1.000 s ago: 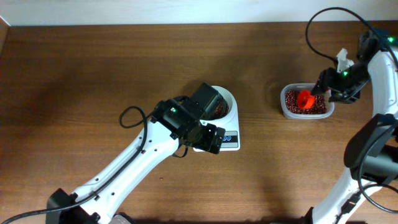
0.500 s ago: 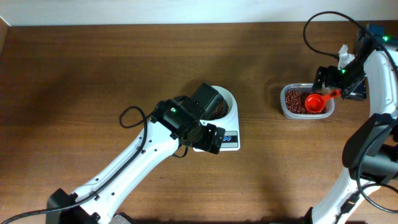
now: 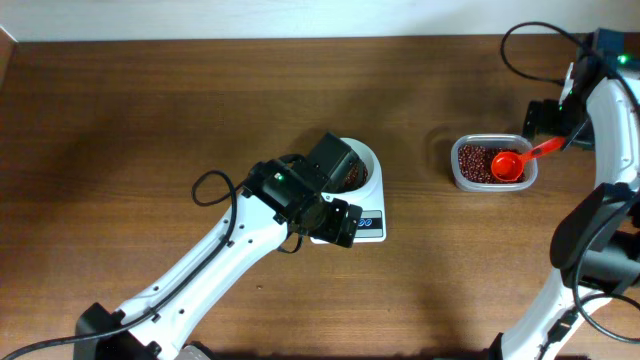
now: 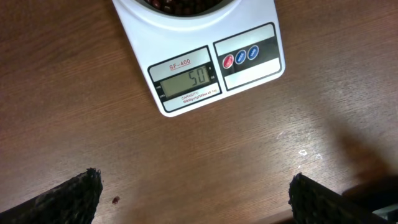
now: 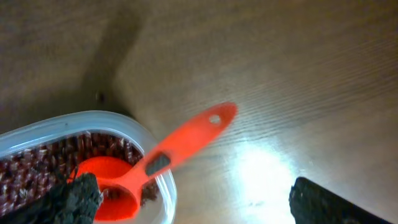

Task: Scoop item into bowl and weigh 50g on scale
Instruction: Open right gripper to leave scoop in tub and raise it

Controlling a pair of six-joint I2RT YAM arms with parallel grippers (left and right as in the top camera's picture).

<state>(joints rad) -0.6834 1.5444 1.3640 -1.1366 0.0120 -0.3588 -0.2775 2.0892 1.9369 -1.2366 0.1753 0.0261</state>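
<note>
The white bowl (image 3: 366, 160) holds dark red-brown beans (image 3: 352, 178) and stands on the white scale (image 3: 372, 224). My left arm covers part of both. In the left wrist view the scale (image 4: 205, 62) has 50 on its display. My left gripper (image 4: 196, 186) hangs wide open over bare table in front of it, seen from overhead as my left gripper (image 3: 336, 222). The orange-red scoop (image 3: 512, 165) lies in the clear tub (image 3: 461, 177) of beans (image 5: 50, 163), its handle (image 5: 193, 134) over the rim. My right gripper (image 5: 193, 190) is open above the handle, holding nothing.
A single stray bean (image 4: 115, 200) lies on the wood near my left finger. Black cables (image 3: 215, 185) loop beside the left arm and above the right arm (image 3: 610, 110). The tub sits close to the table's right side.
My right gripper opened and let go of the scoop, then drew back to the upper right. The scoop now rests in the tub. The left arm has not moved.
</note>
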